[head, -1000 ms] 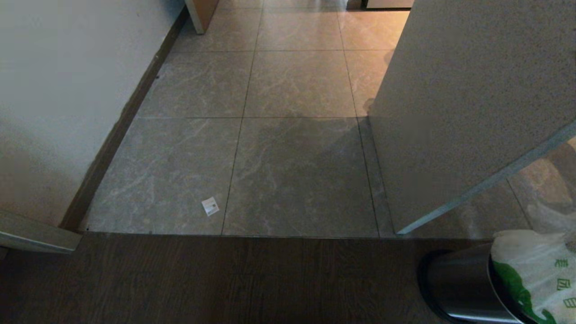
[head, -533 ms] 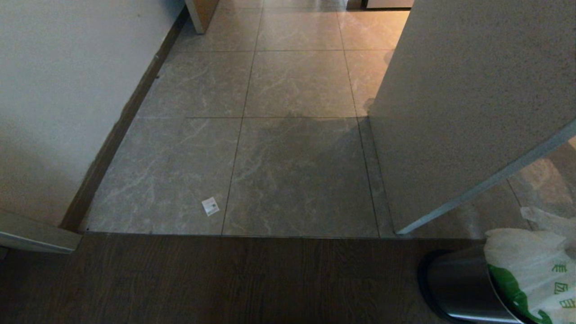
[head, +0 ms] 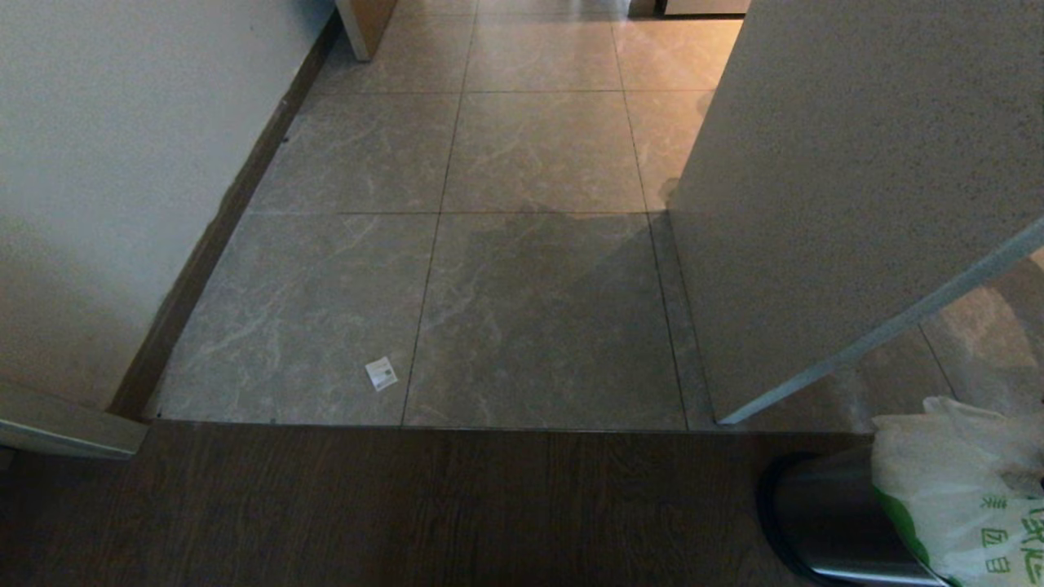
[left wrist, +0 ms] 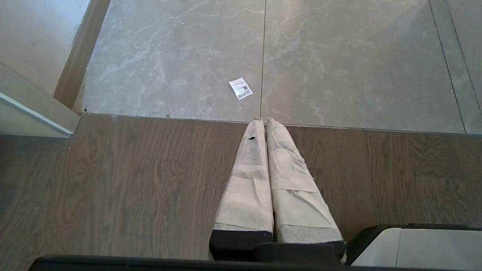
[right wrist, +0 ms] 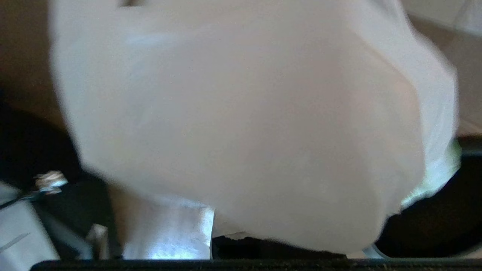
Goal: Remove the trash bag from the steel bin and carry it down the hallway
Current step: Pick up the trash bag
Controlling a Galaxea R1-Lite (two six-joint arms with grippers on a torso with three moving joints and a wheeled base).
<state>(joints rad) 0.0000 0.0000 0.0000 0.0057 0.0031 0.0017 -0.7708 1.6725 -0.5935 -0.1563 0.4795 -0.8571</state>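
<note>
The trash bag [head: 954, 481], white with green print, bulges up out of the steel bin [head: 824, 514] at the head view's lower right corner. In the right wrist view the trash bag [right wrist: 241, 124] fills nearly the whole picture, pressed close and hiding my right gripper's fingertips. The right arm is outside the head view. My left gripper [left wrist: 263, 120] hangs shut and empty over dark wood flooring, its taped fingers together. The hallway [head: 530, 147] of glossy marbled tiles runs ahead.
A speckled partition [head: 856, 163] juts in from the right just beyond the bin. On the left stands a cream wall [head: 98, 163] with a dark skirting. A small paper scrap [head: 381, 373] lies on the tiles near the wood floor [head: 408, 505].
The bag's top has sunk a little lower above the bin, and its side has spread a little left over the rim. The camera and left gripper have stayed still.
</note>
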